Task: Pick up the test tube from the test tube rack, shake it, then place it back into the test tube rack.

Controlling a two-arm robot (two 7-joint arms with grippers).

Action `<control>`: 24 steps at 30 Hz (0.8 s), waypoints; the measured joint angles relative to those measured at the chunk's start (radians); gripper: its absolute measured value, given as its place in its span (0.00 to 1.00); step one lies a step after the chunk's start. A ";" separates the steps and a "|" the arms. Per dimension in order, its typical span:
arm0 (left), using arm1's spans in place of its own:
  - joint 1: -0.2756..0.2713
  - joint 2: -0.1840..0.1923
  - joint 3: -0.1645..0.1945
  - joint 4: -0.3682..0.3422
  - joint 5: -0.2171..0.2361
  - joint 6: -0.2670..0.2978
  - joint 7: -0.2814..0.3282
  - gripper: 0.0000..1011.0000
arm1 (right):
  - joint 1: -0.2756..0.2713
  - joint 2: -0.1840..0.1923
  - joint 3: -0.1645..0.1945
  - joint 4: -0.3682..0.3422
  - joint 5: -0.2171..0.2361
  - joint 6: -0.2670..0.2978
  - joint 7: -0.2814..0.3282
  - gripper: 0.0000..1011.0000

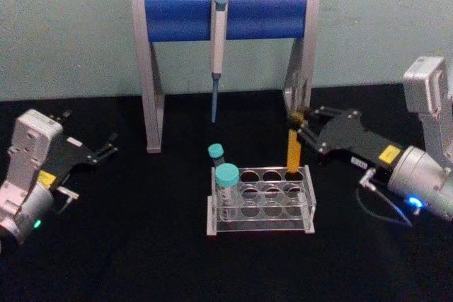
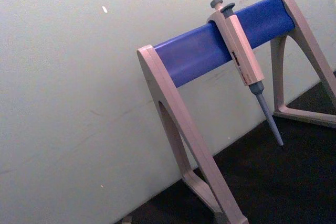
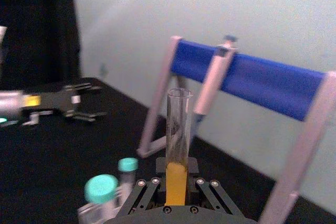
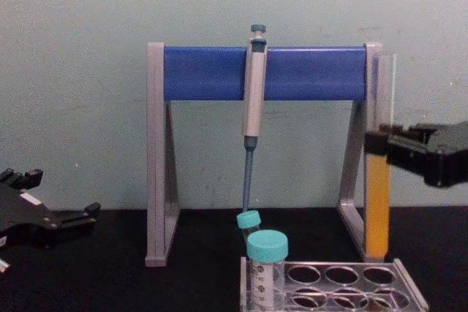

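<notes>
My right gripper [image 1: 296,124] is shut on the test tube [image 1: 292,152], a slim clear tube held upright with orange-yellow liquid in its lower half. In the chest view the test tube [image 4: 377,210] hangs with its rounded tip just over the back right hole of the test tube rack [image 4: 406,284]. The right wrist view shows the fingers [image 3: 146,188] clamped on the tube [image 3: 177,129] at the liquid's upper level. The test tube rack [image 1: 262,228] is low and translucent, at the table's middle. My left gripper [image 1: 107,146] rests open and idle at the far left.
Two teal-capped tubes [image 1: 227,175] [image 1: 216,151] stand in the rack's left holes. Behind the rack rises a grey-and-blue pipette stand [image 1: 177,18] with a pipette [image 1: 218,33] hanging from its bar; its right leg [image 1: 301,90] is close behind my right gripper.
</notes>
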 joint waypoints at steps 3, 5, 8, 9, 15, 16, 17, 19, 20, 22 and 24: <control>0.000 0.000 0.000 0.000 0.000 0.000 0.000 0.99 | -0.005 0.011 -0.017 -0.013 0.018 0.001 0.034 0.22; 0.000 0.000 0.000 0.000 0.000 0.000 0.000 0.99 | -0.003 0.010 -0.026 -0.014 0.027 0.001 0.048 0.22; 0.000 0.000 0.000 0.000 0.000 0.000 0.000 0.99 | 0.013 -0.001 -0.047 -0.006 0.042 -0.010 0.066 0.22; 0.000 0.000 0.000 0.000 0.000 0.000 0.000 0.99 | 0.024 -0.012 -0.056 0.004 0.048 -0.018 0.069 0.22; 0.000 0.000 0.000 0.000 0.000 0.000 0.000 0.99 | 0.074 -0.058 -0.082 0.065 0.057 -0.048 0.062 0.22; 0.000 0.000 0.000 0.000 0.000 0.000 0.000 0.99 | 0.074 -0.058 -0.082 0.065 0.057 -0.048 0.062 0.22; 0.000 0.000 0.000 0.000 0.000 0.000 0.000 0.99 | 0.089 -0.072 -0.086 0.083 0.057 -0.054 0.055 0.22; 0.000 0.000 0.000 0.000 0.000 0.000 0.000 0.99 | 0.101 -0.083 -0.088 0.100 0.057 -0.060 0.047 0.22; 0.000 0.000 0.000 0.000 0.000 0.000 0.000 0.99 | 0.112 -0.094 -0.088 0.116 0.055 -0.064 0.035 0.22; 0.000 0.000 0.000 0.000 0.000 0.000 0.000 0.99 | 0.124 -0.106 -0.086 0.138 0.050 -0.066 0.016 0.22; 0.000 0.000 0.000 0.000 0.000 0.000 0.000 0.99 | 0.130 -0.113 -0.082 0.148 0.045 -0.066 0.002 0.22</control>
